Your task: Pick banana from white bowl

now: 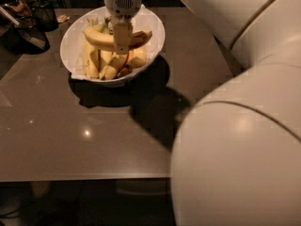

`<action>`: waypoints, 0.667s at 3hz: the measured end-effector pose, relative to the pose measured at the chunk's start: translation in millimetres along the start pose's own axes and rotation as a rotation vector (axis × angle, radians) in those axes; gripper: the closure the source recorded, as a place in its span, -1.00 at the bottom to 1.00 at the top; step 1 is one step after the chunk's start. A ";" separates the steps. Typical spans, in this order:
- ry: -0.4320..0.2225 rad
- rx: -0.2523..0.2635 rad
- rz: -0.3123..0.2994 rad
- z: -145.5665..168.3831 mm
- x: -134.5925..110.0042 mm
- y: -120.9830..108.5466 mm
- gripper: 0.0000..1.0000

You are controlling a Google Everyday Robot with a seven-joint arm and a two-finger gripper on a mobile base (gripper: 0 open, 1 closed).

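The white bowl [70,36] stands at the back of the brown table and holds several bananas. My gripper [121,42] reaches straight down over the bowl's middle. It is shut on the banana [99,37], a long yellow one with a brownish right tip. The banana lies crosswise in the fingers, just above the shorter bananas [106,62] left in the bowl. One finger [121,34] crosses in front of the banana; the other is hidden behind it.
The glossy brown table [70,135] stretches toward me from the bowl. Dark containers and utensils [28,18] stand at the back left. My own white arm and body [235,126] fill the right side and hide that part of the table.
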State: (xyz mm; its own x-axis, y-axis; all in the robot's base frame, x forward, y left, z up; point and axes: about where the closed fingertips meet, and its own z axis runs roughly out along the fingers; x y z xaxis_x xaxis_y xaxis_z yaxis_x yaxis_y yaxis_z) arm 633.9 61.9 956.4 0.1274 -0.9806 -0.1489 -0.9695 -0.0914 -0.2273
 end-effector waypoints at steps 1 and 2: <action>-0.042 0.081 -0.036 -42.7 -8.6 23.9 1.00; -0.042 0.081 -0.036 -42.4 -8.8 23.8 1.00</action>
State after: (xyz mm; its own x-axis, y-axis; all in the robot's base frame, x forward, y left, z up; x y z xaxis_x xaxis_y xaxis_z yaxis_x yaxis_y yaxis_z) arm 600.8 61.0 993.1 0.1725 -0.9686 -0.1788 -0.9442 -0.1109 -0.3100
